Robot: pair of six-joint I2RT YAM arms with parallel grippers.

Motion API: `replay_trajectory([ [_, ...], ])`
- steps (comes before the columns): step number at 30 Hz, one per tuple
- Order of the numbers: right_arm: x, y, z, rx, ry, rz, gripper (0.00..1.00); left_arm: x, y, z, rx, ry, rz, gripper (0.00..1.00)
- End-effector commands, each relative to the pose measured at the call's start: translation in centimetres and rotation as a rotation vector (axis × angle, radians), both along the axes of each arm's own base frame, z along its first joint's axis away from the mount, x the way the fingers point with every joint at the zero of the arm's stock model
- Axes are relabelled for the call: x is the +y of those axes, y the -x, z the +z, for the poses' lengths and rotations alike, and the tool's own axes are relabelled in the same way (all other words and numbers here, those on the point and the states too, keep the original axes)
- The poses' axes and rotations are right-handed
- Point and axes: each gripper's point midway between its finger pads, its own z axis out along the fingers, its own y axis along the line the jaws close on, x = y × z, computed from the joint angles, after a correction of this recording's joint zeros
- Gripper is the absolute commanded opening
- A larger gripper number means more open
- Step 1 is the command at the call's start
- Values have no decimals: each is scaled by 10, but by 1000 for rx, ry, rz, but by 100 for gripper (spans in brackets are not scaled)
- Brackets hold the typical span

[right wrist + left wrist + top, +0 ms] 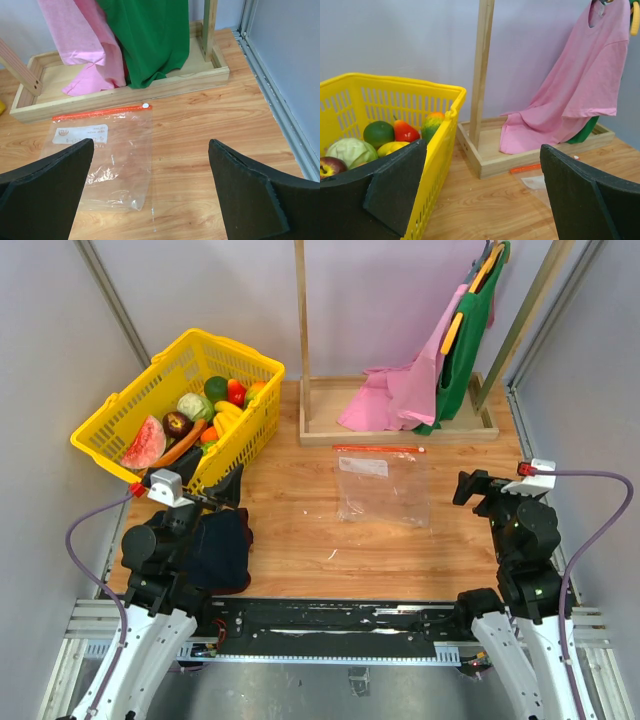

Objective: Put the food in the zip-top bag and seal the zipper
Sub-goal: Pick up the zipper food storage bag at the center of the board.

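The clear zip-top bag (pixel 383 486) lies flat and empty on the wooden table, its red-orange zipper (pixel 380 449) along the far edge. The food (pixel 205 408) lies in a yellow basket (pixel 243 356) at the far left: green, yellow, orange, red and dark purple pieces. My left gripper (pixel 215 485) is open and empty beside the basket's near right corner. My right gripper (pixel 495 486) is open and empty, right of the bag. The right wrist view shows the bag (pixel 107 160) and zipper (pixel 100 112) ahead-left of the gripper (pixel 150 150). The left wrist view shows the gripper (pixel 482 165), food (pixel 378 133) and basket (pixel 445 90).
A wooden rack base (pixel 400 432) stands just behind the bag, with a pink cloth (pixel 400 395) and a green cloth (pixel 465 350) hanging into it. A dark cloth (pixel 220 550) lies by the left arm. Grey walls close in both sides.
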Motion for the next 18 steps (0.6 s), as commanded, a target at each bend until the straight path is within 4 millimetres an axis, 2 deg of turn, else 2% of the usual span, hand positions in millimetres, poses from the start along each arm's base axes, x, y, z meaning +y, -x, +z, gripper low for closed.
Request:
replay_trajectory([
  [1, 2, 0, -2, 0, -4, 4, 98, -2, 0, 6, -12, 0, -8, 99],
  [7, 11, -5, -13, 35, -27, 40, 98, -3, -2, 4, -4, 1, -15, 99],
  [18, 29, -27, -60, 230, -78, 80, 98, -3, -10, -1, 56, 32, -2, 99],
])
